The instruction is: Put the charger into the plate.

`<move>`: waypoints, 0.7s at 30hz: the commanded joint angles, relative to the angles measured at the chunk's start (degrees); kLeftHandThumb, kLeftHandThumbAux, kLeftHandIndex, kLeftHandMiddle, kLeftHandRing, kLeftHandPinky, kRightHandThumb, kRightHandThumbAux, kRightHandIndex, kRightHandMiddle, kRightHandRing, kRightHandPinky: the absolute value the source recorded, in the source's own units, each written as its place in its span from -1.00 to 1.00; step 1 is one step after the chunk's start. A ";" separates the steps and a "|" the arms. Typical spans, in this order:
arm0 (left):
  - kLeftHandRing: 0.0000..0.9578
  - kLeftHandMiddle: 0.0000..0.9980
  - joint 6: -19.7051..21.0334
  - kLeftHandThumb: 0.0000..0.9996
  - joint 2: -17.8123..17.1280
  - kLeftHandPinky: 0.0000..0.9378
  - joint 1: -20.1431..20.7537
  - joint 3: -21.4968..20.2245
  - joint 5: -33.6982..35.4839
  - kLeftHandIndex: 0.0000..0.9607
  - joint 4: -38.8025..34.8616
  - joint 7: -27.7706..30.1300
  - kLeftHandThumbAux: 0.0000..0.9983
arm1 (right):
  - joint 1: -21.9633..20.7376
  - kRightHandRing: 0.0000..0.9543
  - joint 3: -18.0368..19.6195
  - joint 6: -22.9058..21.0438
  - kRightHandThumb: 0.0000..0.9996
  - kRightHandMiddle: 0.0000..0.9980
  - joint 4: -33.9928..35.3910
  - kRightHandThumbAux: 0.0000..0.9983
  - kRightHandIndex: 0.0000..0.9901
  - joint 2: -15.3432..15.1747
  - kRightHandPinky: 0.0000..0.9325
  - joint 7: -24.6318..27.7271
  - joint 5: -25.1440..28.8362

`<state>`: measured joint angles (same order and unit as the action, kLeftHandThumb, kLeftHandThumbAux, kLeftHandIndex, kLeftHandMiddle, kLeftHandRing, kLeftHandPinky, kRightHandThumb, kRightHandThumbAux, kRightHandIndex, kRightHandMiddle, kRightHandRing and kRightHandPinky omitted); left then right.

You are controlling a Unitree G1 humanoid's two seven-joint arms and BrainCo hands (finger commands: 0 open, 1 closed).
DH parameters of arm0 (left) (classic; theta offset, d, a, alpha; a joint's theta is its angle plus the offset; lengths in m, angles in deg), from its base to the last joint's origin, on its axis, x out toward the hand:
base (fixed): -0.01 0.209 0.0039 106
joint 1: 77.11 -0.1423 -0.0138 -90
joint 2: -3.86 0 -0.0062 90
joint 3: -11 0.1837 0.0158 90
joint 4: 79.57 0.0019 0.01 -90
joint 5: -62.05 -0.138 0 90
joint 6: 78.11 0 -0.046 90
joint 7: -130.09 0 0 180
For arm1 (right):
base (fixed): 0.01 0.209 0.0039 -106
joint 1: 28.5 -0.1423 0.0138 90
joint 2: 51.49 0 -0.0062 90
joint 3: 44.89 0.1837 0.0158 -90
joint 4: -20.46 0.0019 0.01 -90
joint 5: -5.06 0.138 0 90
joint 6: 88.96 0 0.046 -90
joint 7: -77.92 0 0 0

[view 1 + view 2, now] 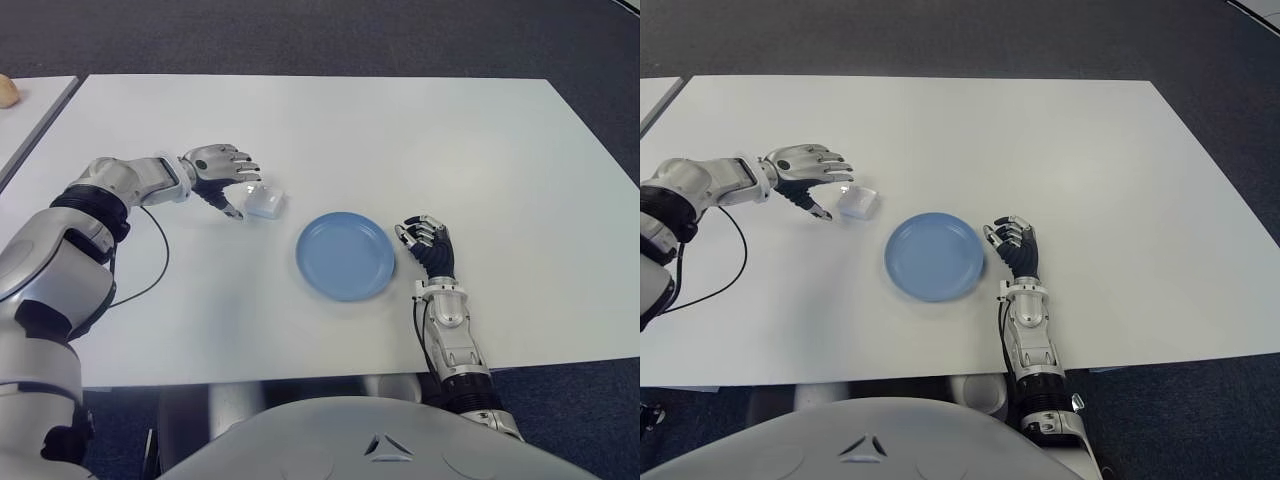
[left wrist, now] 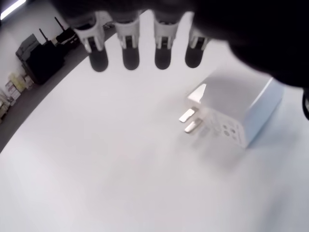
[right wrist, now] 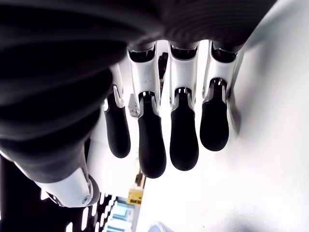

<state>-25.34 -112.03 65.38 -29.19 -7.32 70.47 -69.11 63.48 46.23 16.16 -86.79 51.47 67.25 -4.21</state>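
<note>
Clearly the left hand (image 1: pixel 222 172) hovers over the white charger (image 1: pixel 265 201) with fingers spread and empty, poised to grasp it off the table (image 1: pixel 400 140) beside the blue plate (image 1: pixel 345 255), while the right hand (image 1: pixel 428 243) idles by the plate's right, fingers loosely curled.

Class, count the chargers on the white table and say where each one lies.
1. The white charger lies on the table, left of the blue plate, beneath the open left robot hand. None looks hidden.

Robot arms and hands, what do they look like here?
Both arms are glossy silver with black joint sections. The left hand and right hand have silver knuckles and black-padded fingers. A thin black cable loops beside the left arm.
</note>
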 commanded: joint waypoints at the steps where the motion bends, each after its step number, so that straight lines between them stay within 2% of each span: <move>1: -1.00 -1.00 0.87 -0.10 1.74 -1.00 -0.64 0.94 -0.41 -1.00 2.46 -1.47 -0.57 | 0.52 0.34 -0.10 -0.55 0.41 0.26 -0.88 0.46 -0.13 0.19 0.37 -0.40 -0.32; 21: -1.00 -1.00 6.47 -0.11 7.80 -1.00 0.09 -0.21 2.47 -1.00 9.79 -4.93 -0.55 | 1.34 0.34 0.02 -1.39 0.41 0.26 0.79 0.46 -0.13 0.53 0.35 -0.27 0.30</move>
<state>-19.83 -105.40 65.43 -28.85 -6.00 78.85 -73.41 63.90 46.24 15.99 -86.01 51.90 66.75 -4.04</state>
